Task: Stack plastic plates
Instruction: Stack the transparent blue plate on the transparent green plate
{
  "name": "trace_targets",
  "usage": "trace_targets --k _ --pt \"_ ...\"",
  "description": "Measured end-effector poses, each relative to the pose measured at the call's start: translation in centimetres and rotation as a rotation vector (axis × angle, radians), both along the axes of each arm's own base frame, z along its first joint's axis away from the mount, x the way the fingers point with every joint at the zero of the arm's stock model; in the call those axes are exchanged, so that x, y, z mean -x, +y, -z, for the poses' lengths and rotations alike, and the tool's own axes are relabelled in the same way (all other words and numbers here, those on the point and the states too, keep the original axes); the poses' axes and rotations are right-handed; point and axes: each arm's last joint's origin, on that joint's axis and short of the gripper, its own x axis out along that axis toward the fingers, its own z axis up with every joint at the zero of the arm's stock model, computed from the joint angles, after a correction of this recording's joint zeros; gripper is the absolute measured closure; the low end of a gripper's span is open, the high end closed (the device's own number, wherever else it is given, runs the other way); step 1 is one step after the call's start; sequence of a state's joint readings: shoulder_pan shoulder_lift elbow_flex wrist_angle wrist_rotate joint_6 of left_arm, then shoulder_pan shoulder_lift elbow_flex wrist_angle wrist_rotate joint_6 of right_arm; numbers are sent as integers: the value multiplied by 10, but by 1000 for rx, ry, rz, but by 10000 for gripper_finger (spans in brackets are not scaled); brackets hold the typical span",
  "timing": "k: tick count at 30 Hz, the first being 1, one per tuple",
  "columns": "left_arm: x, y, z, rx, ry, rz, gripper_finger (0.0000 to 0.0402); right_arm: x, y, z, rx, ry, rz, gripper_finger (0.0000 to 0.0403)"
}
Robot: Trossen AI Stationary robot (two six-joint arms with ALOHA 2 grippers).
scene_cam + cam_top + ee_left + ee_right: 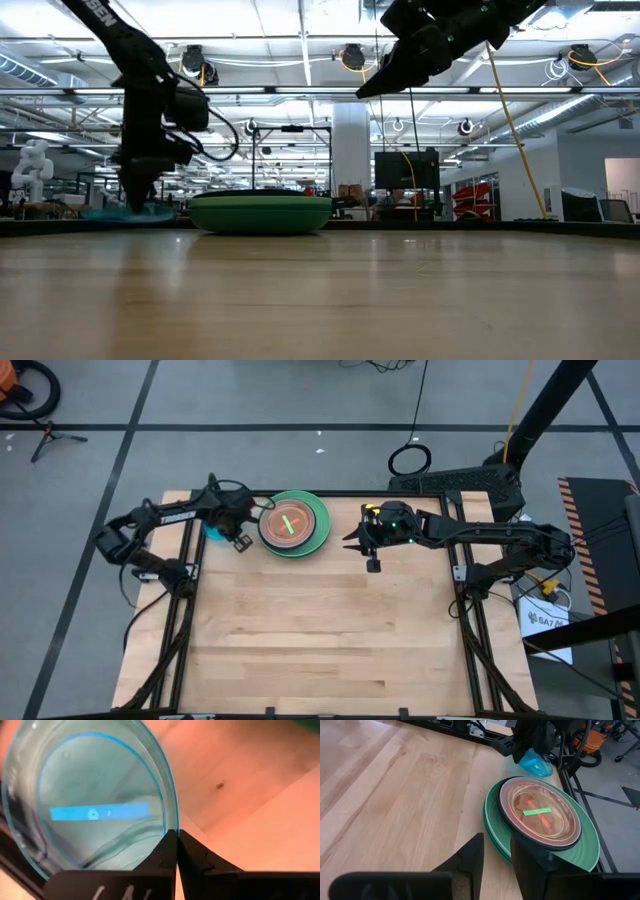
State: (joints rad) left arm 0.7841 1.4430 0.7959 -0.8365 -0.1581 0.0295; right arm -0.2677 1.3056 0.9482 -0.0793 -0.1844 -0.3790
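Observation:
A small translucent blue plate (95, 800) with a blue tape strip is at the table's far left, and my left gripper (177, 834) is shut on it. To its right stands a stack of plastic plates (295, 523): large green ones below, a dark medium one, and small clear ones on top with a green and red tape cross (540, 815). The stack rests on the table by its lowest green plate. My right gripper (497, 847) hovers open above the table, right of the stack, with nothing between its fingers. My left gripper pinches the blue plate's rim (167, 822) between its two fingertips. The fingers come from above and point down. The plate sits tilted in the hold (536, 764). Whether its low side still touches the table, I cannot tell.
The black frame rail (470, 735) runs along the table's far edge just behind the blue plate and the stack. Cables hang around the left arm's wrist (215, 130). Bare wood (320, 640) spreads across the near half of the table.

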Motion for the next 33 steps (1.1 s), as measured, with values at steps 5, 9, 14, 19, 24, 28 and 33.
trace_targets --k 5,9,14,19,24,28,33 --pt "4 -6 -18 -61 -65 -10 396 0 0 0 1 0 0 314" --pt "5 -14 -32 -107 -115 15 396 0 0 0 5 0 -2 314" --pt "5 -26 -46 -154 -180 50 396 0 0 0 15 0 -8 314" --pt "6 -36 -58 -194 -243 59 396 0 0 0 19 0 -10 314" --pt "-1 -48 -70 -250 -335 121 396 -1 0 -2 28 -17 -12 314" --pt "-12 -59 -77 -293 -425 185 396 -1 0 -3 32 -30 -12 314" --pt "-21 -70 -83 -311 -498 229 396 -2 -1 -4 35 -41 -12 314"
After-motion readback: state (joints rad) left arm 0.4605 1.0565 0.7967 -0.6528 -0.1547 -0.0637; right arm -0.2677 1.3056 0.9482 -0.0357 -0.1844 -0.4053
